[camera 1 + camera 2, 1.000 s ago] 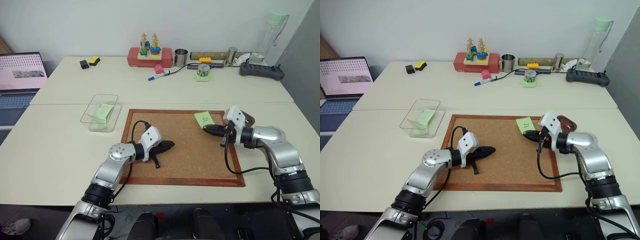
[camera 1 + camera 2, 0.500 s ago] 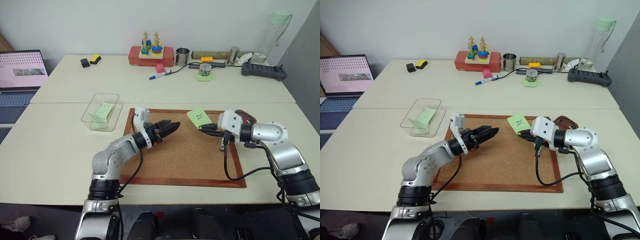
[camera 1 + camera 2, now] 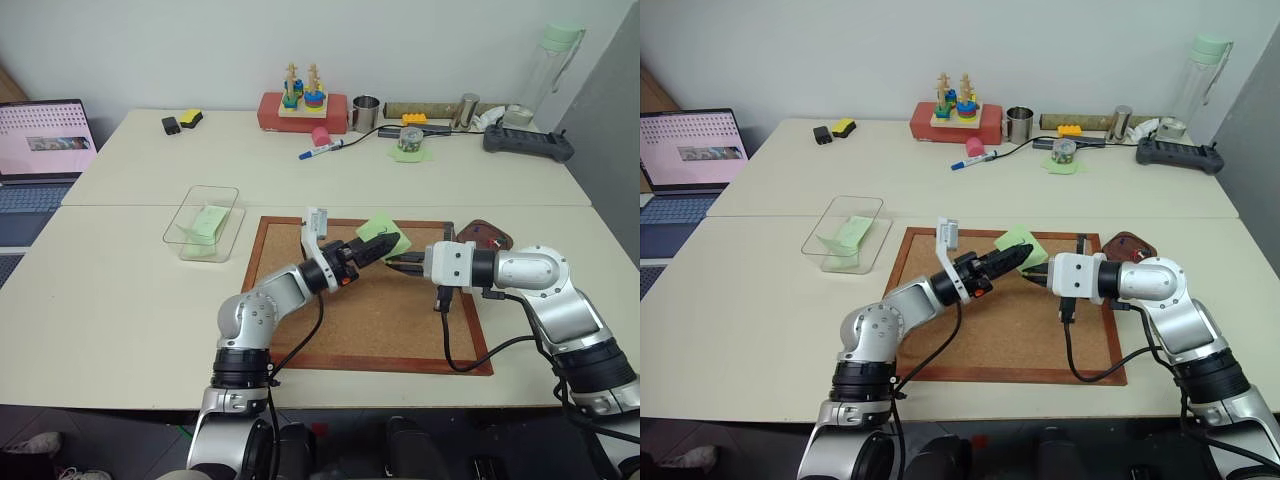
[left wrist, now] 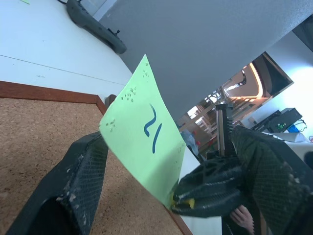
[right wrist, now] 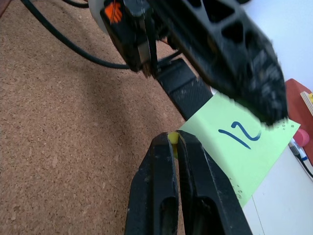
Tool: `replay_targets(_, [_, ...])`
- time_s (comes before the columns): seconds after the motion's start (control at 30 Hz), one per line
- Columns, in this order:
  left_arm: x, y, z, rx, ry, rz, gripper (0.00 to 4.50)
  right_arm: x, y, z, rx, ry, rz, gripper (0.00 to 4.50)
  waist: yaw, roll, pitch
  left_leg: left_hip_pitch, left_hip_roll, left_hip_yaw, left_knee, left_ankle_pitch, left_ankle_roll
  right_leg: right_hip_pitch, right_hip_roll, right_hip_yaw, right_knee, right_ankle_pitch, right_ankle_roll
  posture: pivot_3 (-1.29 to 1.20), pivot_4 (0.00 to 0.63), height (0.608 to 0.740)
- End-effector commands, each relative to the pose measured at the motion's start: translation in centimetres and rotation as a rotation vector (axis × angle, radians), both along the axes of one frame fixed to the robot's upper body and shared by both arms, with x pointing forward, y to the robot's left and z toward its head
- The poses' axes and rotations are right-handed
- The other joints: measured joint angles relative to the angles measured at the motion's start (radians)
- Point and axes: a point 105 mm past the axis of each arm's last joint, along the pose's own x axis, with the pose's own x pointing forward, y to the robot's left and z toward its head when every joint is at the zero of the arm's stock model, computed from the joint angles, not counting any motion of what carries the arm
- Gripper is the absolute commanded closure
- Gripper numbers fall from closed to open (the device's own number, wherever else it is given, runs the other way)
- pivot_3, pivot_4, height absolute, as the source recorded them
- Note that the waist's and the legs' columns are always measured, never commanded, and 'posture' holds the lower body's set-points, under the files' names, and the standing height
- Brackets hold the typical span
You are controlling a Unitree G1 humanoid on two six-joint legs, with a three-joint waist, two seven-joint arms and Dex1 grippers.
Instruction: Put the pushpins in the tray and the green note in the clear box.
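Note:
The green note (image 3: 384, 234), marked with handwritten digits, hangs above the cork board (image 3: 350, 320) from a yellow pushpin (image 5: 170, 138) at its corner. My right gripper (image 3: 393, 264) is shut on that pushpin. My left gripper (image 3: 377, 247) is open, and its fingers (image 4: 80, 178) stand on either side of the note (image 4: 146, 142) without closing on it. The tray (image 3: 488, 236) sits at the board's far right corner, behind my right arm. The clear box (image 3: 203, 222) lies left of the board with a pale-green slip inside.
A laptop (image 3: 40, 140) stands at the far left. Along the table's back are a red stacking toy (image 3: 298, 105), a metal cup (image 3: 363, 113), a marker (image 3: 320, 150), a tin on crumpled green paper (image 3: 407, 143), a black controller (image 3: 525, 143) and a tall bottle (image 3: 545, 70).
My left gripper rose from the board, swung right to the note and opened. My right gripper carried the note left, off the board's far corner, toward the middle.

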Motion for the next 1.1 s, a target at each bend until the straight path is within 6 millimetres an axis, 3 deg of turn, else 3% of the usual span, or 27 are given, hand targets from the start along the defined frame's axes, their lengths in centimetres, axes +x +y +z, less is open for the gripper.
replay_targets(0.03, [0.1,0.0,1.5,-0.035,-0.059,-0.003,1.20,-0.4,0.5,1.5,-0.004,-0.074,0.038,4.50,0.000,0.000,0.000,0.000,0.000,0.000,0.000,0.000,0.000,0.000,0.000,0.000,0.000,0.000,0.000,0.00,0.150,0.740])
replay_targets(0.6, [-0.2,0.4,1.0,-0.017,-0.074,-0.005,4.49,-0.3,1.1,2.3,0.018,-0.107,0.057,4.50,0.000,0.000,0.000,0.000,0.000,0.000,0.000,-0.001,0.001,0.000,0.000,0.000,0.000,0.000,0.000,0.00,0.150,0.740])
replay_targets(0.9, [0.4,0.6,0.2,0.025,-0.082,0.046,4.49,-0.5,1.4,3.0,0.051,-0.131,0.072,4.50,0.000,0.000,0.000,0.000,0.000,0.000,0.000,-0.001,0.001,0.000,0.000,0.000,0.000,0.000,0.000,0.00,0.150,0.740])
replay_targets(1.1, [1.0,0.7,-0.9,0.045,-0.055,0.100,4.49,-0.4,0.8,5.2,0.136,-0.141,0.021,4.50,0.001,0.000,0.000,0.000,0.000,0.000,0.000,-0.001,0.002,0.000,0.000,0.000,0.000,0.000,0.000,0.00,0.150,0.740])
